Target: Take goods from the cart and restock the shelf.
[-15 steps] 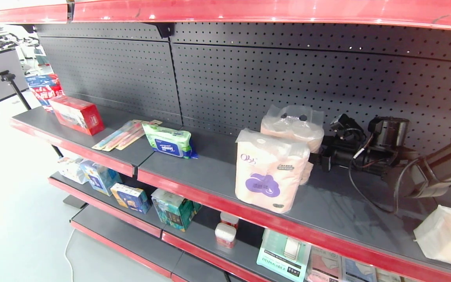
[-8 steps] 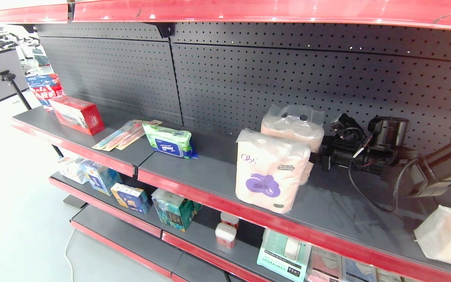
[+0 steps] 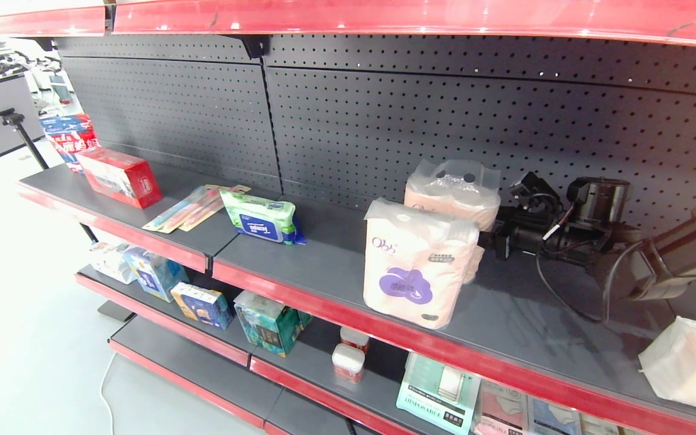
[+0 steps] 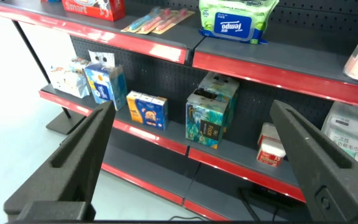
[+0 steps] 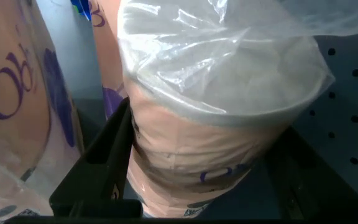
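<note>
Right end effector (image 5: 207, 143): fingers clamped on either side of the clear-wrapped tissue roll pack (image 3: 452, 193), back by the pegboard.
Tissue roll pack: upright on the shelf (image 3: 299, 254) level, at 1 o'clock from the front tissue pack (image 3: 414, 272) and just behind it. I cannot tell whether its base rests on the board.
Front tissue pack: upright, near the red front edge.
Left end effector (image 4: 191, 109): fingers wide apart, holding nothing, facing the lower shelves of boxed goods.
Neighbours: wet wipes (image 3: 260, 217) at 9 o'clock from the front pack, with toothbrushes (image 3: 194, 206) and a red box (image 3: 119, 177) beyond.
</note>
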Controlling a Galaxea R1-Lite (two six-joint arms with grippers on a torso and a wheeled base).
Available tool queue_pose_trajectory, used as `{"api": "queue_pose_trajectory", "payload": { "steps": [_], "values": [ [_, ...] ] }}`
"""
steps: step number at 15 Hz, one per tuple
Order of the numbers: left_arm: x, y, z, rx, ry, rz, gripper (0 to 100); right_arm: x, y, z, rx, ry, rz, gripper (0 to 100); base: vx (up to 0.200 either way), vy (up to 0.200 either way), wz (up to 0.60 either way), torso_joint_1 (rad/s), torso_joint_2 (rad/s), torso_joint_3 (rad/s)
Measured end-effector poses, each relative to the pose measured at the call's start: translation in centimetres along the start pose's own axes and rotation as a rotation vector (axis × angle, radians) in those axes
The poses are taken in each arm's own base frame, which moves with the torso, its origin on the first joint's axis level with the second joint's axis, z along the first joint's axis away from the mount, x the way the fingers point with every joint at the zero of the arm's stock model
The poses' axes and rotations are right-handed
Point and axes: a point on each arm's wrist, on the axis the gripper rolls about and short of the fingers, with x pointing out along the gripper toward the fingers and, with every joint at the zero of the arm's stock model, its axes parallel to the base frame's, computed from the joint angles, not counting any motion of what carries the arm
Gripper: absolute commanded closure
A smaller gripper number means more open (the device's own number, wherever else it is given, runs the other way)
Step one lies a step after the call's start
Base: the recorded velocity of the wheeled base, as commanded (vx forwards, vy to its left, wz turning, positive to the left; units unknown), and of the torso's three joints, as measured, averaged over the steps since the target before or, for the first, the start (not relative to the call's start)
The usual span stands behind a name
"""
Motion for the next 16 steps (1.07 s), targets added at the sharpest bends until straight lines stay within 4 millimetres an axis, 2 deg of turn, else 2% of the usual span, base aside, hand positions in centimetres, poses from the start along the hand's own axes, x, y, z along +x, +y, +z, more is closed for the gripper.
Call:
{"api": "queue_pose_trajectory", "payload": {
  "steps": [16],
  "values": [
    [0.00, 0.00, 0.00, 0.000, 0.000, 0.000, 0, 0.02, 0.92, -0.57, -0.046, 0.016, 0.028, 100, 0.000, 0.000, 0.00, 0.000, 0.00, 0.000]
  ]
}}
